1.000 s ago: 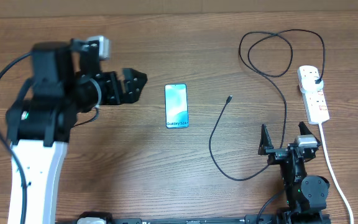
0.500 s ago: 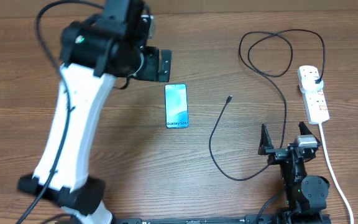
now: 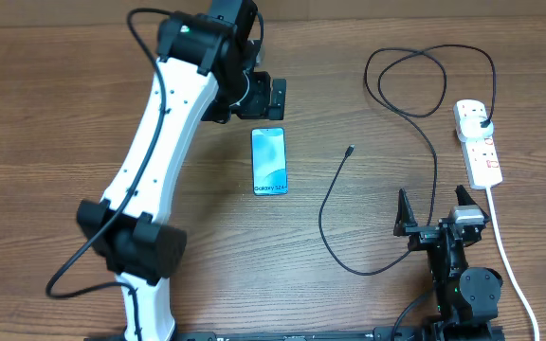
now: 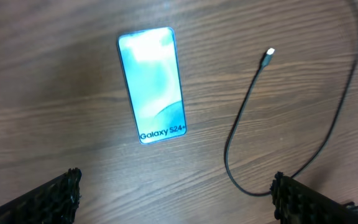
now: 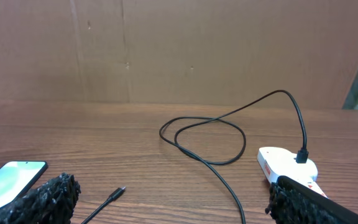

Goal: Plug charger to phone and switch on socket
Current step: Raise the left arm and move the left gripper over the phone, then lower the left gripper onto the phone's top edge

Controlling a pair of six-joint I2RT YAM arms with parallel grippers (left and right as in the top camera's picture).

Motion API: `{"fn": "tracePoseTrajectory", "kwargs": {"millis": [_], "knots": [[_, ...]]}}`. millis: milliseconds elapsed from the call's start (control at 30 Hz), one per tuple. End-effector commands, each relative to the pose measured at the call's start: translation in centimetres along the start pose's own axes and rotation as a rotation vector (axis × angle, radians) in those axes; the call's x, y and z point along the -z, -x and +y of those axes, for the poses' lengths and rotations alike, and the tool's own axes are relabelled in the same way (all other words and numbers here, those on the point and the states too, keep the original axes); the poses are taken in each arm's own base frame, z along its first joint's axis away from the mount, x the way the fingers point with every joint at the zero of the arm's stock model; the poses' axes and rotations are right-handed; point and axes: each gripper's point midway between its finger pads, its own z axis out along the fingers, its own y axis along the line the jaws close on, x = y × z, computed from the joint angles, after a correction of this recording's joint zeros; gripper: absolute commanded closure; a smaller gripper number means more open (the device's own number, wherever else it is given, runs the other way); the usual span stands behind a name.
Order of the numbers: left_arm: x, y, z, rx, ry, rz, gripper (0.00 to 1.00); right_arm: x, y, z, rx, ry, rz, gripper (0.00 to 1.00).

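**Pincer state.** The left pincer stands wide and empty, above the tabletop. The right pincer is also wide and empty, parked well above the tabletop.

**Positions.**
- The phone lies flat, screen up, just ahead of the left pincer and between its finger lines.
- The connector tip of the charger lies to that pincer's right, apart from the phone.
- The socket lies ahead of the right pincer and to its right. The black plug is already seated in it.

**Hazards.**
- The tip is tiny and flat on the wood. Wide fingers may push it aside instead of lifting it.
- The phone is unrestrained. Insertion force will likely slide it unless the other pincer braces it.
- The looped cable may drag or snag.

**Orientation.** The phone's long axis runs straight away from the left pincer, with its lettered short edge nearest. The port is probably on that edge. The tip points away from the phone and needs turning.
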Motion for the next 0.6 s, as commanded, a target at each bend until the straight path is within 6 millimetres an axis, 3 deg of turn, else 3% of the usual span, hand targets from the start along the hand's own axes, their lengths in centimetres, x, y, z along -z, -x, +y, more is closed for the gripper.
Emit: {"fn": "tracePoseTrajectory", "kwargs": {"millis": [0,267,567], "knots": [[-3.4,-0.1,-0.6,0.056,-0.007,0.088,0.00,0.0,-0.2,-0.2,-0.006,-0.010,-0.005,0.00],[-8.5,-0.3,-0.2,0.064,0.027,0.183,0.00,0.0,-0.2,-0.2,-0.006,-0.010,-0.005,0.00],[-10.9,0.4,-0.5,0.098,0.034,0.182,0.00,0.0,-0.2,-0.2,-0.006,-0.010,-0.005,0.00]]}}
